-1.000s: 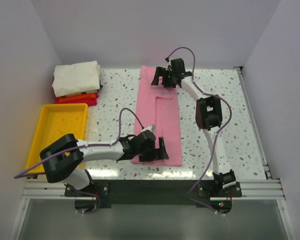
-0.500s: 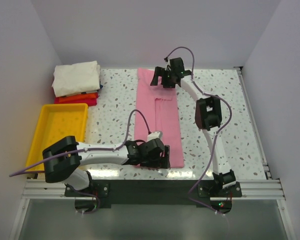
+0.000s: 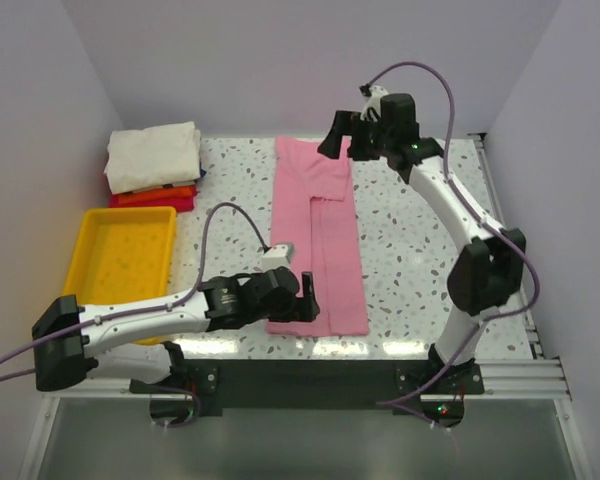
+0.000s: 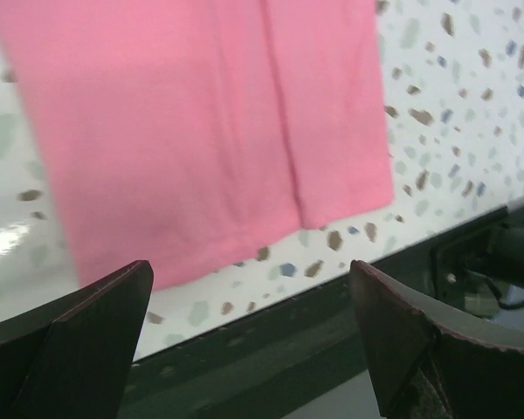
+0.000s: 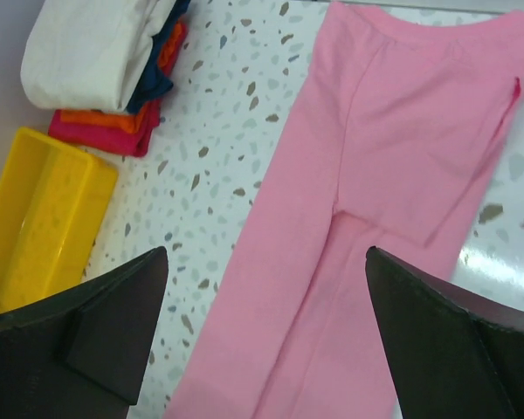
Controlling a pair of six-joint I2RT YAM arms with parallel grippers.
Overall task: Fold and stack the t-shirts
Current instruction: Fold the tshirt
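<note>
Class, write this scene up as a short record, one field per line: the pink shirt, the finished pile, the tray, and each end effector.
pink t-shirt: folded lengthwise into a long strip, lying flat mid-table
stack of folded shirts: far-left corner, cream-white on top, orange and red beneath
yellow tray: left side, nearer than the stack
left end effector: open, over the strip's near end, holding nothing
right end effector: open, over the strip's far end, holding nothing

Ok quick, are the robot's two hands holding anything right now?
Left gripper: open, fingers empty, over the near end of the pink t-shirt.
Right gripper: open, empty, over the shirt's far end.
</note>
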